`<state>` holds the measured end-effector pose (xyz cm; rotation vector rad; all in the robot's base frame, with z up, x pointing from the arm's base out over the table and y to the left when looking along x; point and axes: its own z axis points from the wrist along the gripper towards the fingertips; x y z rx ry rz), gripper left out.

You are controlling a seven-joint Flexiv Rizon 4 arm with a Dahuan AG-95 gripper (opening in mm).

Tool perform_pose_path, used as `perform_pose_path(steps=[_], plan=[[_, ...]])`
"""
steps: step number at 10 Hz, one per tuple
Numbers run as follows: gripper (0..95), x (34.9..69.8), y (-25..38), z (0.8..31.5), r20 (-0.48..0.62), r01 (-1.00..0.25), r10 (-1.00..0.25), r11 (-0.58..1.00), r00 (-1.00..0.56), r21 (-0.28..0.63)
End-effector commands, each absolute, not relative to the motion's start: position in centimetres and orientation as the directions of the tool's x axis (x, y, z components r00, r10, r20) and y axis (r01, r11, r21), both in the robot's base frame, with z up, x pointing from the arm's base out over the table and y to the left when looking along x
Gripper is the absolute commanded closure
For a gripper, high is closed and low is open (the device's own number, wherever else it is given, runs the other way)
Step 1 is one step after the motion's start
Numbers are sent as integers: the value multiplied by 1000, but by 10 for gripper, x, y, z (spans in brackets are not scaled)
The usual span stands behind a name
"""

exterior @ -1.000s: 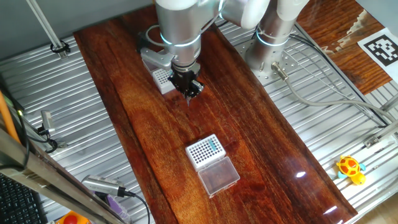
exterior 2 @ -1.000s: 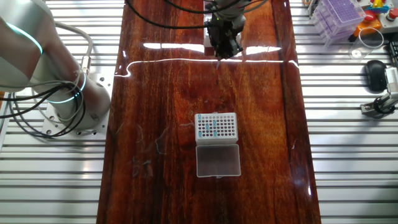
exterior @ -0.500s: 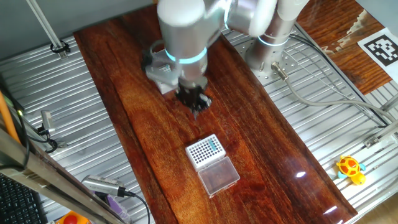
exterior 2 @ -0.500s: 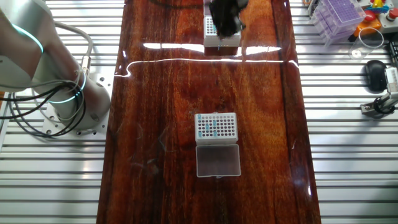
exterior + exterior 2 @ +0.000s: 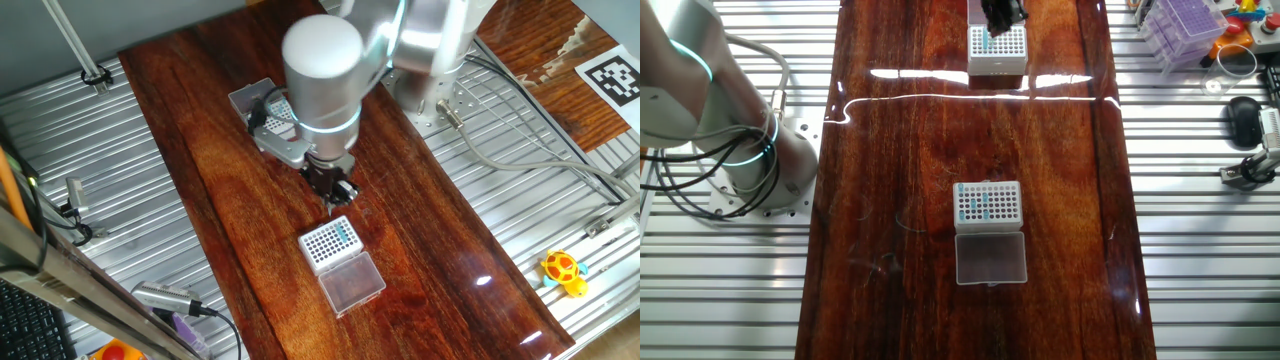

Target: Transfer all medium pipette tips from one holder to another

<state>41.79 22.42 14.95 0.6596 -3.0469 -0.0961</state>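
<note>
Presently the black two-finger gripper (image 5: 337, 194) hangs above the wooden board, just short of the near rack; its jaws look drawn close together around a thin point at the tip, a pipette tip pinched there, so jaw state: holding a tip. In the other fixed view only the lower part of the gripper (image 5: 1003, 12) shows at the top edge, over the far rack. Directly below and ahead of the gripper sits the near white pipette-tip rack with its clear hinged lid lying open (image 5: 330, 243), flat on the dark reddish wooden tabletop (image 5: 230, 190). Some of its grid holes carry tiny teal-blue medium pipette tips (image 5: 985, 203), clustered toward the middle and one side; the remaining holes read as bare dark dots. Well apart, toward the arm's base, stands the far white pipette-tip rack (image 5: 997, 49), which also shows a patch of teal on its left part, most holes bare. Judgement on progress: tips sit in both racks, so the transfer is partway, not finished. Which rack is source and which is destination cannot be settled from these frames alone. Exact tip counts not readable.
</note>
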Motion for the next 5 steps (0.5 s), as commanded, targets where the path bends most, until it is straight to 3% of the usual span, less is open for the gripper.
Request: perform_pose_path(steps=[1, 5], plan=[[950, 419, 234, 145, 3, -384, -385, 921, -923, 74], [950, 418, 234, 142, -2, -378, -379, 923, -926, 76]])
